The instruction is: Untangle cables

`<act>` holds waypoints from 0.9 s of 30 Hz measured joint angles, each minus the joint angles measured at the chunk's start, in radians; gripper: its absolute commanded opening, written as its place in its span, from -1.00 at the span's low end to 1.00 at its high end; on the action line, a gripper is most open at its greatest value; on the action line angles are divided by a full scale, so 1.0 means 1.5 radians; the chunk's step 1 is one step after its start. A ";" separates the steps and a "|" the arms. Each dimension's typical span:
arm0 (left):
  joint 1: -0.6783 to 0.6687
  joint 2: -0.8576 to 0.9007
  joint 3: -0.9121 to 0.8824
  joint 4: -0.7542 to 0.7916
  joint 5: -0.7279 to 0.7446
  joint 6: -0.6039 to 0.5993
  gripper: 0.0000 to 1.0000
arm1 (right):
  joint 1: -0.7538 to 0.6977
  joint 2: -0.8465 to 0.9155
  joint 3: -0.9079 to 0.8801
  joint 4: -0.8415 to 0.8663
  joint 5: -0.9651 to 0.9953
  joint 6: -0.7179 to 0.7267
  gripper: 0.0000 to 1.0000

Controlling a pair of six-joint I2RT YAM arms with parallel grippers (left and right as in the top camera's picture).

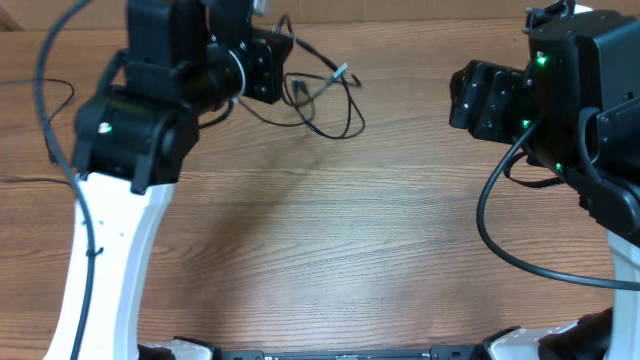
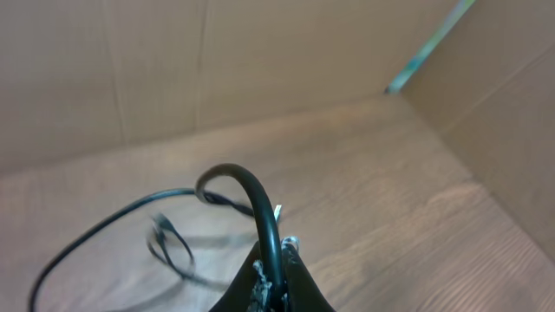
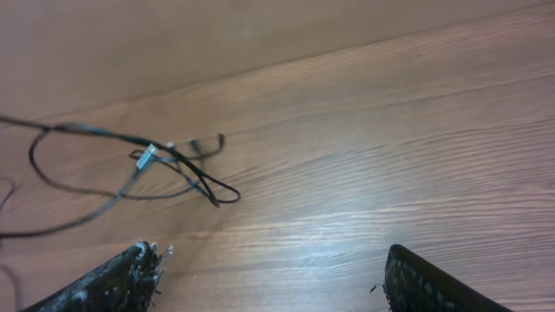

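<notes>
- Hanging at about 12 o'clock above the brown wood-grain bench [image 1: 330, 250]: a loose tangle of thin black cables with small silvery plug tips [image 1: 328, 108], loops crossing one another.
- Clamped fully closed at 11 o'clock, just beside that tangle: the left hand [image 2: 279, 276], gripping one strand of the cables.
- From the left wrist, that strand arching up out of the grip and curling over toward 10 o'clock. Likely held this way to raise one cord clear of the crossings.
- Hanging in the air at 8 o'clock from the grip: the other loops, lifted too, with the plain brown cardboard wall [image 2: 130, 78] behind at 12 o'clock.
- Waiting at 2 o'clock, well apart from the tangle: the right hand [image 3: 273, 260], spread wide and holding nothing, facing the cords.
- From the right wrist, a bright silvery plug tip [image 3: 146, 156] at 10 o'clock, hanging where several strands cross.
- Probably kept wide and facing the cords so as to be ready to take a second strand.
- Judged early in the task: cords crossed in several places, none laid out apart.
- Next move, by judgement: a pull on the gripped strand away from the knot, with a second grip near the plug.
- Risk: dragging the whole light bundle along instead of freeing one cord.
</notes>
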 measured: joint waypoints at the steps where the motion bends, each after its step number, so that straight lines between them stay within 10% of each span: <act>1: 0.000 0.000 0.018 -0.003 0.001 0.000 -0.92 | 0.000 0.001 0.000 0.000 -0.011 -0.001 0.63; 27: 0.059 -0.002 0.075 -0.045 0.027 -0.022 -0.92 | 0.000 0.188 -0.074 0.022 -0.308 -0.199 0.85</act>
